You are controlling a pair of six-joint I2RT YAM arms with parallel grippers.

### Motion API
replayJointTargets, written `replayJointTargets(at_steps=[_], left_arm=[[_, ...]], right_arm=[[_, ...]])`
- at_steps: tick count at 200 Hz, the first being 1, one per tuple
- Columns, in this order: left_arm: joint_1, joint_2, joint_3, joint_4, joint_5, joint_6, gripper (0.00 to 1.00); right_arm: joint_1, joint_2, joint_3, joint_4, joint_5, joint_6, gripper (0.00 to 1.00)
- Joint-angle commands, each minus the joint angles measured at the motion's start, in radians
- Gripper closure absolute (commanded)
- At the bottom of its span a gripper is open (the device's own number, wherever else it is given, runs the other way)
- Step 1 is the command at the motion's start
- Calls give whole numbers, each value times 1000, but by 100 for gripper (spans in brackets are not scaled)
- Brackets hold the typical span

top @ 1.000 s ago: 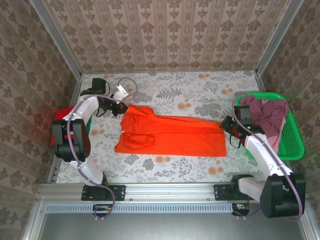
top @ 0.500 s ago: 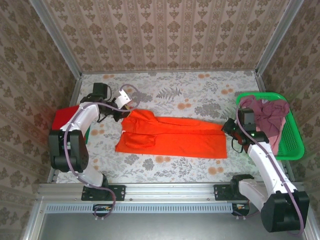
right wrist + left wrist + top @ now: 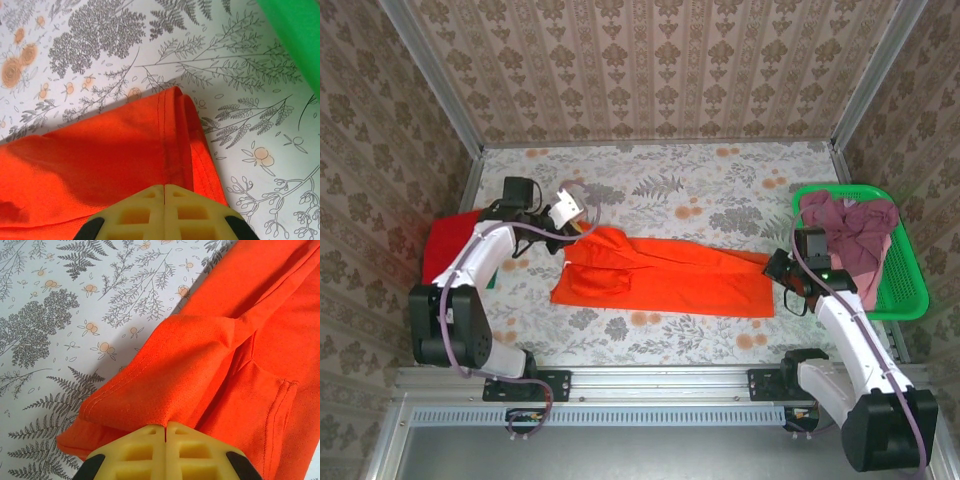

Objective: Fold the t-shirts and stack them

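Observation:
A bright orange t-shirt (image 3: 670, 280) lies lengthwise across the middle of the floral table, partly doubled over. My left gripper (image 3: 582, 228) is shut on its far left corner; in the left wrist view the yellow fingers (image 3: 145, 445) pinch a raised fold of orange cloth (image 3: 200, 355). My right gripper (image 3: 780, 268) is shut on the shirt's far right corner, its jaws closed over the hemmed edge (image 3: 170, 130). A red t-shirt (image 3: 450, 240) lies at the table's left edge. Mauve t-shirts (image 3: 850, 228) are heaped in the basket.
The bright green mesh basket (image 3: 905, 285) stands at the right edge, close to my right arm; its rim shows at the wrist view's upper right (image 3: 295, 35). Patterned walls enclose the table (image 3: 670, 170) on three sides. The arm bases sit along the near rail.
Both grippers have drawn toward the near edge, pulling the orange shirt's far edge with them. The shirt now looks narrower front to back.

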Motion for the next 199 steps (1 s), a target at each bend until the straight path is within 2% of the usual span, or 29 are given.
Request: replayJointTargets(at_steps=[1,51,126,169,179,199], left_arm=[[-13,-49,-33,13,9,-37,100],[-15,-115,-66,-66,7,-20,100],[-57,-229,-137,-177,69,35,100],[-45,-220,-154,-257,7,84,100],[-41,-214,-157,-271,-37,93,100],[-26,-197,-152,-297,-40,104,100]], right_arm=[[-8,12,11,-26,-45,-6,100],[-16,15,17,-46,-52,-1,100],[-47,15,11,-63,-80,2,100],[-48,-4,6,-104,-79,24,100],[-49,-15,3,-120,-76,30,100],[-53,-35,8,-164,-46,34,100]])
